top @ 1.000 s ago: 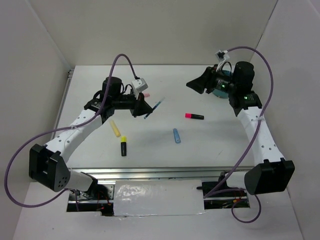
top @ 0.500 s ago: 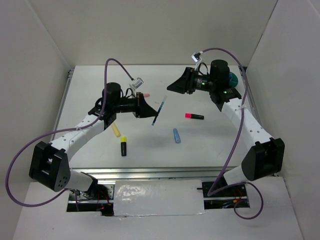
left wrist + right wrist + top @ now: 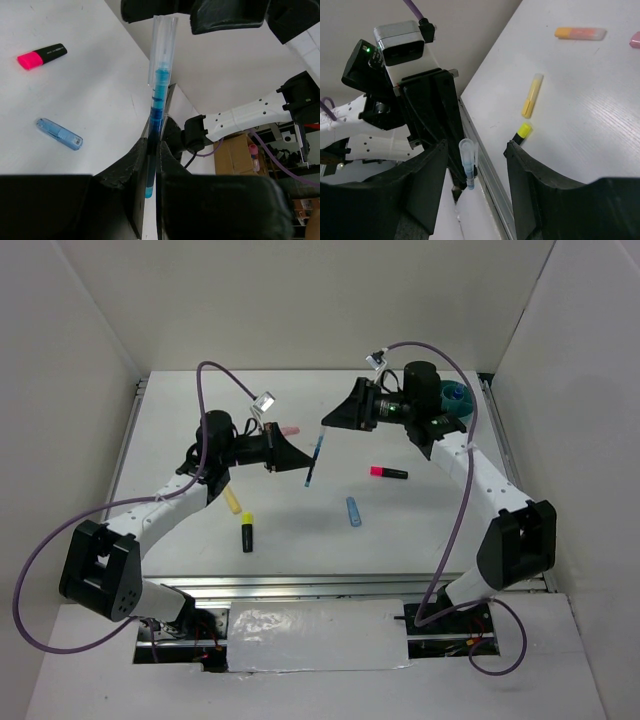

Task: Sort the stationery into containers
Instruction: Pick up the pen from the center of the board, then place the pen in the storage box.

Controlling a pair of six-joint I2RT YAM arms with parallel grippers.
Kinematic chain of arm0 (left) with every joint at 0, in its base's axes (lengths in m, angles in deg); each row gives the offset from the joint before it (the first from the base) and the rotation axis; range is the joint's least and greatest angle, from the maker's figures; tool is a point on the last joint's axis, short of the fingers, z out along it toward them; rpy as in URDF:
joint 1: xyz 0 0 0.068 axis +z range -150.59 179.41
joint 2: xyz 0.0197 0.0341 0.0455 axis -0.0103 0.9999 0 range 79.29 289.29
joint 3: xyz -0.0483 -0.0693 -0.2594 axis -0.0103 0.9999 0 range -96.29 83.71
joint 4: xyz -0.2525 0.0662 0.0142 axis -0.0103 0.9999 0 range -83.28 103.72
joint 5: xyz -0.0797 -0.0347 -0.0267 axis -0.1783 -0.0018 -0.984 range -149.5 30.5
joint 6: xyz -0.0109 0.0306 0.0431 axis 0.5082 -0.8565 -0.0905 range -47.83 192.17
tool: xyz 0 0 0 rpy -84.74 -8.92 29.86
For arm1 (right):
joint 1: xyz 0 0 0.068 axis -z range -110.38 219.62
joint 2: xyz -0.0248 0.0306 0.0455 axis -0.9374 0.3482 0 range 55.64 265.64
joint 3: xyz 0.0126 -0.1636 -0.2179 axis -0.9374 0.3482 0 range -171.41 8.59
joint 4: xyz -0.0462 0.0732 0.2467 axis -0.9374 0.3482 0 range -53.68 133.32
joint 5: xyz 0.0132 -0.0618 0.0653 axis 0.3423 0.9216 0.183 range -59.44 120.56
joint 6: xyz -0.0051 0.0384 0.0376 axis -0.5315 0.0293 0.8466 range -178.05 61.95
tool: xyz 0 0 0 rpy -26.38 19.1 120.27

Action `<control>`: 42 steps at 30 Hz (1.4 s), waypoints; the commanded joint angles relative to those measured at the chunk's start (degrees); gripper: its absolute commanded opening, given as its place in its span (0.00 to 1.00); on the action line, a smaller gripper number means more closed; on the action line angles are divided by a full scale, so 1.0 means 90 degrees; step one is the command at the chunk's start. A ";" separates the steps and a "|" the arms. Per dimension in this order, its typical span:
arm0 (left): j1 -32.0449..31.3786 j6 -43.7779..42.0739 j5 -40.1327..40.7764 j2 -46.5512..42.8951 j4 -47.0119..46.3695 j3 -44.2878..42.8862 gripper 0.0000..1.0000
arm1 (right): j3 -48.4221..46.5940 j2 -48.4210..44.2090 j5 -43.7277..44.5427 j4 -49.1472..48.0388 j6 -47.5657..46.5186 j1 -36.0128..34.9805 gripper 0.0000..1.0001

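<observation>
My left gripper (image 3: 301,466) is shut on a blue pen (image 3: 316,454) with a clear cap and holds it above the table's middle. In the left wrist view the pen (image 3: 159,80) runs up out of my left gripper (image 3: 154,150) toward the right gripper's black fingers (image 3: 225,17). My right gripper (image 3: 330,420) stands open just beyond the pen's top. In the right wrist view the capped end (image 3: 468,159) sits between the jaws of my right gripper (image 3: 477,146), touching neither. The teal container (image 3: 456,397) stands at the back right, behind the right arm.
On the table lie a pink-black highlighter (image 3: 388,472), a light blue piece (image 3: 353,511), a yellow marker (image 3: 231,498), a yellow-black highlighter (image 3: 247,531) and a pinkish marker (image 3: 288,429). The right wrist view also shows an orange-pink marker (image 3: 580,33).
The left gripper has carried the pen rightward and tipped it more upright. The right arm has swung left from the container to the pen's top, its jaws slightly narrower.
</observation>
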 commanded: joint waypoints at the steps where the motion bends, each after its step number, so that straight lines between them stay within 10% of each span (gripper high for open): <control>1: 0.0023 0.0240 -0.0197 -0.0115 -0.0577 0.0080 0.00 | -0.0290 0.0106 -0.0143 -0.0561 0.0249 -0.0129 0.58; 7: 0.0062 0.0747 -0.0227 -0.0086 -0.1085 0.0207 0.00 | -0.0368 0.0243 -0.0182 -0.0602 0.0249 -0.0402 0.55; 16: 0.0130 0.0671 -0.0246 -0.0096 -0.0998 0.0344 0.02 | -0.0437 0.0272 -0.0173 -0.0641 0.0249 -0.0422 0.17; 24: 0.0490 -0.0753 0.0261 -0.0232 0.1363 -0.0183 0.99 | -0.1117 0.0213 0.0266 0.0818 -0.1144 0.0055 0.00; 30: 0.0726 -0.2440 0.0729 -0.0661 0.2781 -0.0593 0.99 | -0.2505 0.0652 0.2607 0.2911 -0.4484 0.0320 0.00; 34: 0.0726 -0.3360 0.1091 -0.0984 0.3678 -0.0769 0.99 | -0.2488 0.0887 0.4597 0.2602 -0.6076 0.0476 0.00; 42: 0.0726 -0.3949 0.1336 -0.1140 0.4120 -0.0906 0.99 | -0.3073 0.2019 0.5629 0.1674 -0.7280 0.1090 0.00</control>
